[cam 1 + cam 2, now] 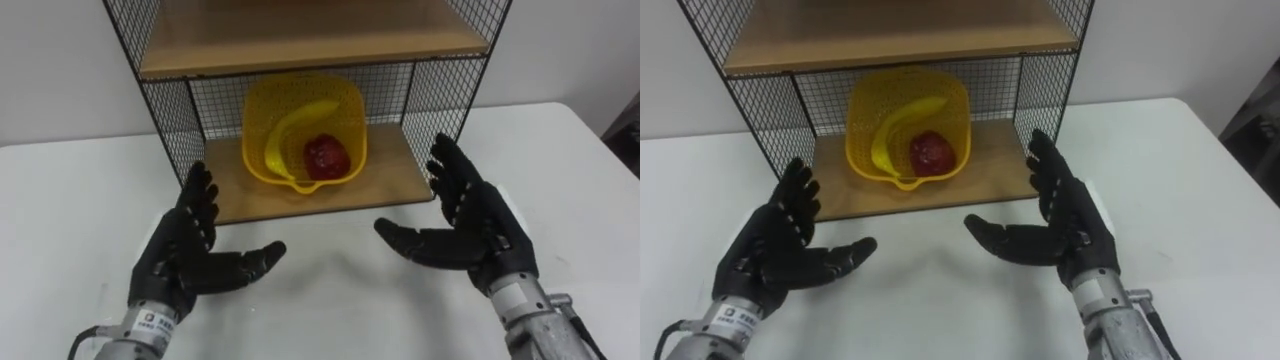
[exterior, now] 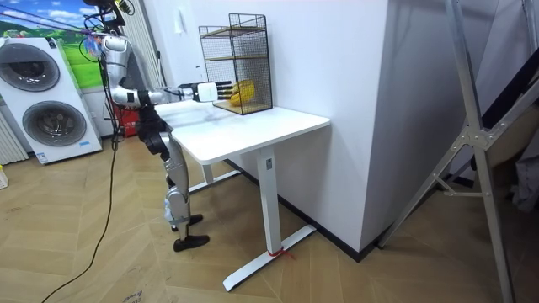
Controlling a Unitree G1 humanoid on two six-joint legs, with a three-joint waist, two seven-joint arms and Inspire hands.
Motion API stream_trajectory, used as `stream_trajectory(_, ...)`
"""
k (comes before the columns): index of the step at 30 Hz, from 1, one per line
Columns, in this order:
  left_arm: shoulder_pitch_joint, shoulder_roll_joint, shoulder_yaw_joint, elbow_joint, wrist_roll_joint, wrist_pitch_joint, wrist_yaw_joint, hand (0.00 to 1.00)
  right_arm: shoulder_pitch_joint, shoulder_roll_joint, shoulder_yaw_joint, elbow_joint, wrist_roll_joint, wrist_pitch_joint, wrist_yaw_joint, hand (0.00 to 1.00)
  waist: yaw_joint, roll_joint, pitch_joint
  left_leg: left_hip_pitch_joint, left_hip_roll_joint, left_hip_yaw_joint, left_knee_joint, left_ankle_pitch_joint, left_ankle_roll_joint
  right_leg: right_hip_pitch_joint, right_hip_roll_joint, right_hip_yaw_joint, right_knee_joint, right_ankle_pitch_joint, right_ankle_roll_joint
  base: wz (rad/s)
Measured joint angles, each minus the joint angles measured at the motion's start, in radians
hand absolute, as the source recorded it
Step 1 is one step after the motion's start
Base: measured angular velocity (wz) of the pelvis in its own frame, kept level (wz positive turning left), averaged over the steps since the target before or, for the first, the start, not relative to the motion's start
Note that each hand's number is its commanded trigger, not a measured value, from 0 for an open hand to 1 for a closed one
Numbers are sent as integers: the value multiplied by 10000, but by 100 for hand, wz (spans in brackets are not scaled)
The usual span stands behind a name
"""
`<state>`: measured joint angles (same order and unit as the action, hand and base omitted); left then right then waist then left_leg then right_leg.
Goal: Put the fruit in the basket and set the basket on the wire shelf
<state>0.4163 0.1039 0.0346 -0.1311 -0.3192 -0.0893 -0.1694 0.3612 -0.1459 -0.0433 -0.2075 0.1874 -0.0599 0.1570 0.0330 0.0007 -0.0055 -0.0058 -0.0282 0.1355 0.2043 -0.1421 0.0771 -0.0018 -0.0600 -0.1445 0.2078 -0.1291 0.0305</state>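
The left hand [image 1: 185,250], at the lower left of the frame, and the right hand [image 1: 470,220], at the lower right, hung over the white table [image 1: 330,310], fingers spread and holding nothing. Beyond them, at upper centre, the yellow basket [image 1: 350,115] sat on the lower board of the wire shelf [image 1: 410,170], with a banana [image 1: 285,130] and a red fruit [image 1: 326,157] inside. In the room view the robot stood at the table's end on a wooden floor [image 2: 109,261], with washing machines [image 2: 42,101] at the left.

The wire shelf [image 1: 300,40] runs off the top edge; in the room view the basket [image 2: 243,93] is too small to show what it holds
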Motion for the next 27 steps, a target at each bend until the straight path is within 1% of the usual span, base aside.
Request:
stream_trajectory(3,306,-4,294,-4,33,-317,31,0,247,-11,-378,-3,-48,-183,-9,0,-2,-18,4,3,-2,-10,-3,-2,-7,-6,1,-9,20,-27,0,0)
stream_trajectory(4,383,-13,314,-61,16,-409,94,0,383,-15,-494,-2,-41,-309,-14,0,11,-23,4,-7,-1,-22,-3,0,-9,-5,3,-21,4,-18,11,0)
stream_trajectory(5,456,-30,349,-156,16,-435,133,0,459,-11,-564,-2,-46,-375,-15,0,22,-22,2,-21,-1,-37,-1,1,-10,-3,6,-26,-8,-15,8,0)
stream_trajectory(6,649,-80,470,-451,8,-478,236,0,634,-9,-654,-23,-58,-485,-34,0,19,-29,5,-32,-2,-46,-1,2,-13,-3,17,-9,-25,-3,11,0)
stream_trajectory(8,730,-177,747,-610,-12,-827,487,0,889,-2,-758,-100,-167,-544,-120,0,36,-34,10,-21,-1,-44,-6,5,-16,-5,35,52,-24,-1,14,0)
stream_trajectory(10,794,-234,1124,-614,-25,-1298,924,0,1070,5,-940,-144,-388,-622,-160,0,42,-17,-2,6,0,-24,-24,7,-20,3,38,78,-20,0,14,-4)
stream_trajectory(11,817,-254,1203,-618,-26,-1402,1044,0,1112,5,-995,-173,-388,-668,-209,0,53,-18,-2,20,0,-12,-38,9,-23,3,38,87,-18,0,14,0)
stream_trajectory(13,845,-413,1603,-632,77,-1738,1597,0,1156,20,-1238,-261,-479,-976,-568,0,56,-23,7,69,-4,-12,-70,18,-34,46,36,77,-28,2,15,0)
stream_trajectory(14,845,-459,1698,-633,86,-1818,1775,0,1156,30,-1332,-300,-560,-1051,-683,0,59,-12,13,76,-4,-11,-70,18,-34,55,36,77,-29,3,15,0)
stream_trajectory(15,845,-521,1886,-633,85,-1963,2174,0,1137,41,-1511,-337,-780,-1253,-996,0,65,-36,24,82,-6,-12,-72,19,-36,63,38,82,-28,4,17,0)
stream_trajectory(16,832,-548,2101,-662,82,-2048,2603,0,1109,49,-1699,-378,-849,-1361,-1304,0,67,-25,13,87,-4,-13,-73,22,-40,65,41,81,-26,4,17,0)
stream_trajectory(17,830,-556,2220,-712,81,-2056,2812,0,1109,56,-1805,-433,-850,-1365,-1458,0,70,-23,11,93,-4,-14,-74,22,-41,69,41,80,-26,4,17,0)
stream_trajectory(18,829,-555,2448,-892,69,-2073,3263,0,1101,56,-1992,-514,-867,-1426,-1841,0,84,-39,16,95,-2,-24,-74,23,-42,77,43,70,-24,3,16,0)
stream_trajectory(19,808,-556,2691,-1106,18,-2194,3661,0,1081,56,-2218,-535,-885,-1574,-2204,0,97,-59,30,93,-3,-36,-74,25,-45,79,44,65,-30,3,15,0)
stream_trajectory(20,798,-555,2814,-1202,-27,-2287,3850,0,1074,55,-2310,-536,-901,-1659,-2394,0,101,-92,43,91,-3,-42,-74,25,-45,79,44,59,-33,2,15,0)
stream_trajectory(22,700,-491,3358,-1503,-46,-2686,4608,0,1056,15,-2791,-540,-826,-1908,-3166,0,226,-67,59,86,-4,-44,-74,25,-47,68,45,70,-32,0,13,0)
stream_trajectory(23,650,-469,3492,-1558,-42,-2761,4824,0,1046,2,-2918,-541,-820,-1953,-3396,0,274,-71,62,86,-5,-43,-74,25,-46,66,45,70,-29,-2,13,0)
stream_trajectory(24,546,-453,3807,-1600,-36,-2933,5237,0,968,-15,-3102,-540,-821,-2038,-3864,0,310,-73,75,77,-5,-43,-71,25,-47,56,44,62,-22,-7,10,0)
stream_trajectory(25,486,-436,4123,-1619,-32,-3032,5673,0,880,-29,-3285,-540,-843,-2143,-4276,0,305,-68,75,62,-5,-45,-70,24,-48,37,43,57,-22,-21,-5,0)
stream_trajectory(26,450,-425,4277,-1618,-33,-3049,5890,0,862,-52,-3387,-540,-856,-2200,-4494,0,307,-59,76,52,-7,-47,-70,24,-48,27,42,56,-23,-38,-32,0)
stream_trajectory(27,417,-409,4643,-1619,-35,-3050,6295,0,869,-147,-3602,-544,-839,-2288,-4907,0,336,-52,60,10,-11,-58,-70,25,-48,-15,33,45,-23,-42,-36,0)
